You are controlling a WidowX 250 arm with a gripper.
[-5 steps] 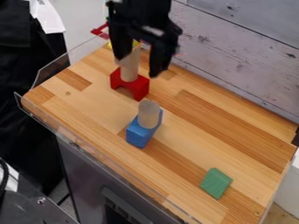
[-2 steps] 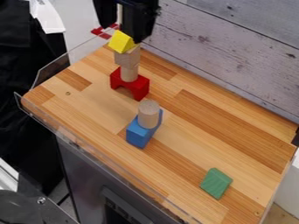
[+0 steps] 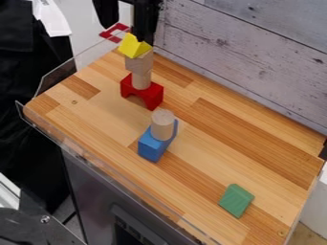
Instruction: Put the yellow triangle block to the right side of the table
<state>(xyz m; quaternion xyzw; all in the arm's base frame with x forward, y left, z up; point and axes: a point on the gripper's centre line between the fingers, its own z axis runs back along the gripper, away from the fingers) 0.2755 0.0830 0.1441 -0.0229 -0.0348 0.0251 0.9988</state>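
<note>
Yellow block (image 3: 133,47): perched atop the tower (image 3: 141,80) at the far end of the table (image 3: 220,129), with jaws wide apart nearby. Centre over it, descend straight, close gently, lift clear before going sideways.

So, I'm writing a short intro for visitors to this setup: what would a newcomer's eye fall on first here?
Probably the bright yellow triangle block, topping a tower of wooden pieces on a red arch block toward the table's far left corner, with the open black gripper hanging right by it. Next might come the blue block near the middle, bearing a wooden cylinder, then the green block at lower right.
</note>
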